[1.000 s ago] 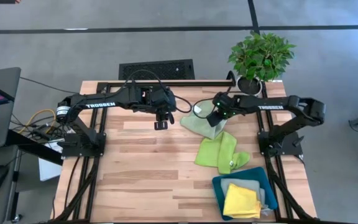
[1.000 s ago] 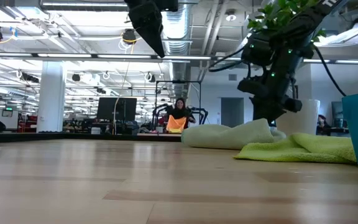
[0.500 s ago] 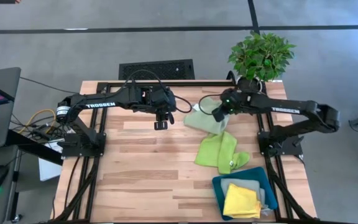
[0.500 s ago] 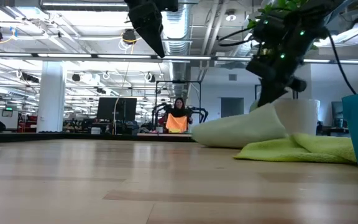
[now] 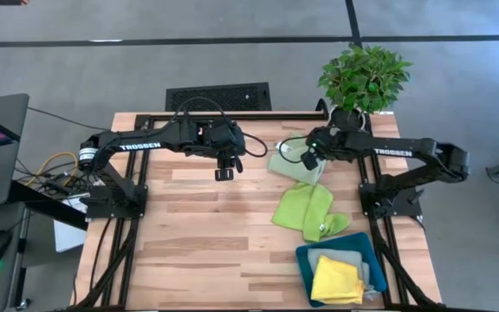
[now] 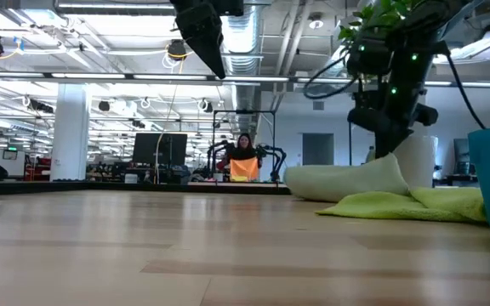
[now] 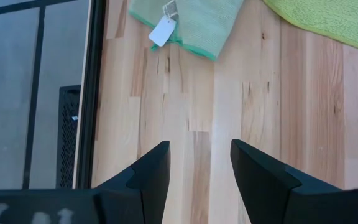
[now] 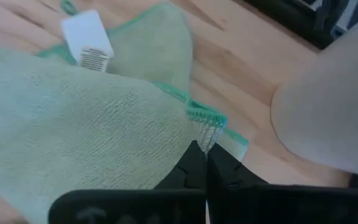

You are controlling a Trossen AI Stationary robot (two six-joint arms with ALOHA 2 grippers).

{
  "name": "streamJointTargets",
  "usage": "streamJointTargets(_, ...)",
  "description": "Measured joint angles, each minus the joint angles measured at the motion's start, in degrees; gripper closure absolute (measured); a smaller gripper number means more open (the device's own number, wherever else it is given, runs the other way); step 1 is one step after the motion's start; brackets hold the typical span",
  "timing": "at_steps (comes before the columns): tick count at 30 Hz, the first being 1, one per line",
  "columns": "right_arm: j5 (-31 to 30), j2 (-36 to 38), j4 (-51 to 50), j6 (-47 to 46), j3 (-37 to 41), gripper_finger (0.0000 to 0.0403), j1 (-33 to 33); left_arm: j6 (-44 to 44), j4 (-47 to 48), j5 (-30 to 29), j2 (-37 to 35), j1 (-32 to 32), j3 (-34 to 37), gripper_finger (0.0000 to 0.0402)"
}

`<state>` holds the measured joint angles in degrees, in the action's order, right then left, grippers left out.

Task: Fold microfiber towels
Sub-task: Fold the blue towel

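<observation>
The sage green towel (image 5: 291,165) lies bunched at the far right of the table; it also shows in the left wrist view (image 7: 194,22) with its white tag. My right gripper (image 5: 310,159) is shut on it. The lime green towel (image 5: 306,211) lies crumpled just nearer, resting on the table. The yellow towel (image 5: 336,282) and the grey-blue towel (image 5: 369,270) lie in the teal tray (image 5: 306,260) at the near right. My left gripper (image 5: 223,173) hangs open and empty above the table's far middle. My right gripper pinches the sage green towel's hemmed edge (image 8: 207,121) between its two shut fingers, by what looks like a corner. The fingers come from above, slanting down. The held part (image 6: 390,161) is raised to a low peak; the rest of the towel lies slack on the table.
A potted plant (image 5: 362,78) in a white pot (image 6: 415,161) stands at the far right corner, close behind my right gripper. Bare wood (image 5: 197,225) stretches over the left and near middle of the table.
My right gripper has risen a little and gone toward the table's right edge with the sage green towel's edge. The whole towel has slid right along the table, its held part drawn up into a peak.
</observation>
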<state>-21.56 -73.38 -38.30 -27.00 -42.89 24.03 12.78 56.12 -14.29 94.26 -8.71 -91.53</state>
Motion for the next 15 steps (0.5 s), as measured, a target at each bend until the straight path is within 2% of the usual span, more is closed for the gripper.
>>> streamJointTargets(9,-1.05,-7.29,-1.66,0.26,0.02,0.0385,0.0,-0.37,0.0,-0.02,0.0,0.0,0.0,0.0239)
streamJointTargets(15,3.39,-9.31,-1.91,3.5,0.02,0.0379,0.0,-0.48,0.0,-0.02,0.0,0.0,0.0,0.0239)
